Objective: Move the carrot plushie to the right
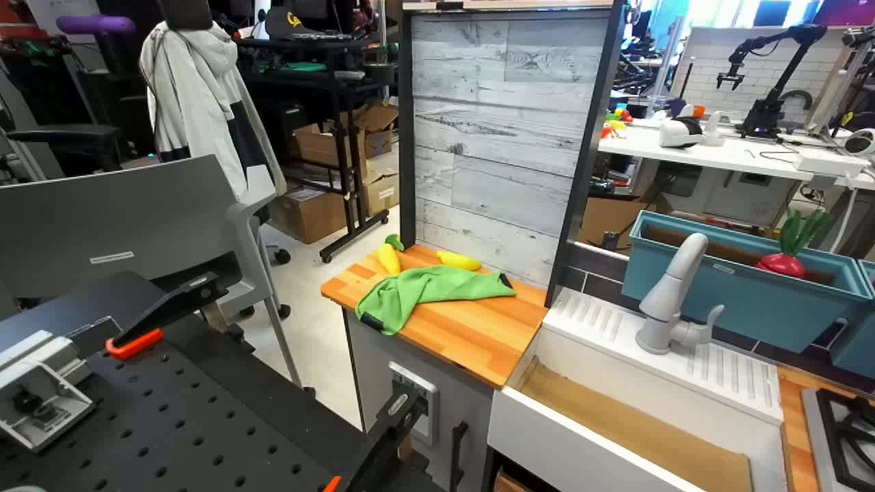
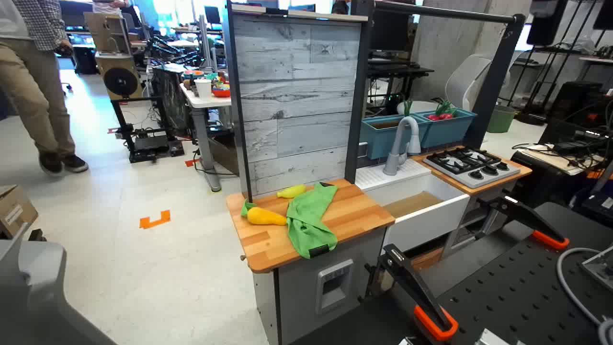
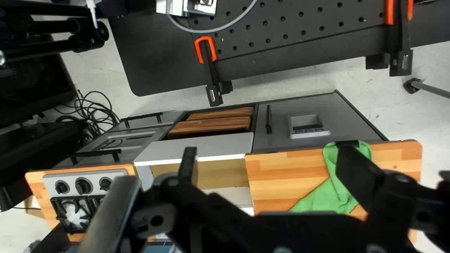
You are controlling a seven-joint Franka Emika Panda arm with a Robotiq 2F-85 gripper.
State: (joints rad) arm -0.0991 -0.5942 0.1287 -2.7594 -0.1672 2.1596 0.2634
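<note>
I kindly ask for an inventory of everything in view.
counters: two, brown, beside sink
panel: one, grey, behind one counter
carrot plushie: one, orange, on that counter
second toy: one, yellow, same counter
cloth: one, green, same counter
sink: one, white, between counters
faucet: one, grey, at sink
planters: two, teal, behind sink
radishes: several, red, in planters
stove: one, silver and black, other counter
table: one, black, facing sink
clamps: two, black and orange, table edge
boxes and other items: many, mixed colours, background
fingers: two, black, apart, wrist view
</note>
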